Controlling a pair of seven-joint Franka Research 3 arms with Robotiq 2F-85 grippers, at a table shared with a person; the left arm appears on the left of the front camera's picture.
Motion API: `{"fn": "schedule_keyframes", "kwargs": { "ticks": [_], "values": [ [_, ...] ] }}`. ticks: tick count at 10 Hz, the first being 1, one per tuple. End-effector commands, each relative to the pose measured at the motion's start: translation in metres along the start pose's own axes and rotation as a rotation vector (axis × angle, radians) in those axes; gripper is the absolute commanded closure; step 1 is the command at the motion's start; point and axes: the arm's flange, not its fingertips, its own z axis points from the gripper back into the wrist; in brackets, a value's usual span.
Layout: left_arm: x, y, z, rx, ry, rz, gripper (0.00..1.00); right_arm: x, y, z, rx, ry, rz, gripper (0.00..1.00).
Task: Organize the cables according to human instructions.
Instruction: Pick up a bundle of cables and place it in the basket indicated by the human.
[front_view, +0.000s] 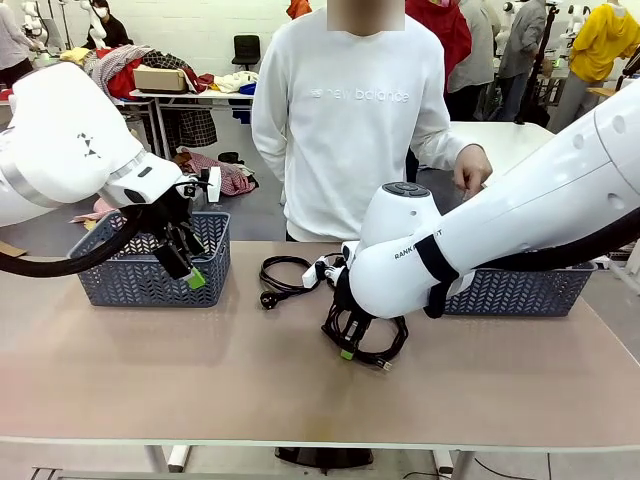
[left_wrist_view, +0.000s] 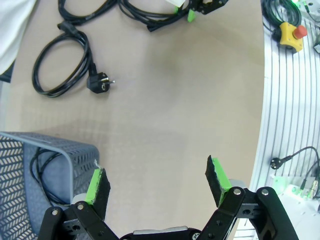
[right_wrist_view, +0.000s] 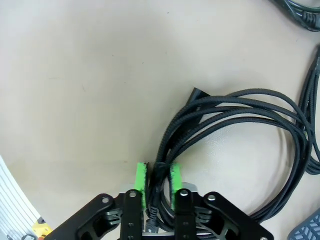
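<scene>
The braided cable (front_view: 372, 345) lies coiled on the counter (front_view: 200, 380) near its middle, on the robot's side; the right end effector (front_view: 347, 352) is down on the near edge of the coil, and in the right wrist view its green pads are drawn in tight on a bunch of the strands (right_wrist_view: 158, 182), so it has the cable gripped though the loop rests flat on the surface. Just behind it, towards the person (front_view: 345, 120), a plug-ended cable (front_view: 280, 272) sits in a loose ring, untouched; a further coiled cable (left_wrist_view: 42, 170) already lies inside the left basket (front_view: 110, 280). The left end effector (front_view: 190, 270) hangs at that basket's near right corner, jaws spread wide and holding nothing (left_wrist_view: 157, 182). A right basket (front_view: 520, 290) stands behind the right arm.

To my eye the step in hand is the pick-up of the braided cable; the grasp looks made, the lift not yet. The next move calls for a straight raise high enough that the whole coil clears the counter and the neighbouring cords; then a carry to whichever basket the person indicates, which I cannot tell from here; the trailing loops could snag the plug-ended cable on the way.
</scene>
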Motion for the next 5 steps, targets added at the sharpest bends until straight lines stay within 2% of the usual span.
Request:
{"fn": "schedule_keyframes", "kwargs": {
  "ticks": [1, 5],
  "values": [
    [0.000, 0.002, 0.001, 0.006, 0.000, 0.002, 0.00, 0.003, 0.001, 0.004, 0.036, 0.004, -0.022, 1.00],
    [0.000, 0.002, 0.001, 0.006, 0.000, 0.002, 0.00, -0.009, 0.019, 0.030, 0.100, 0.019, 0.036, 1.00]
  ]
}}
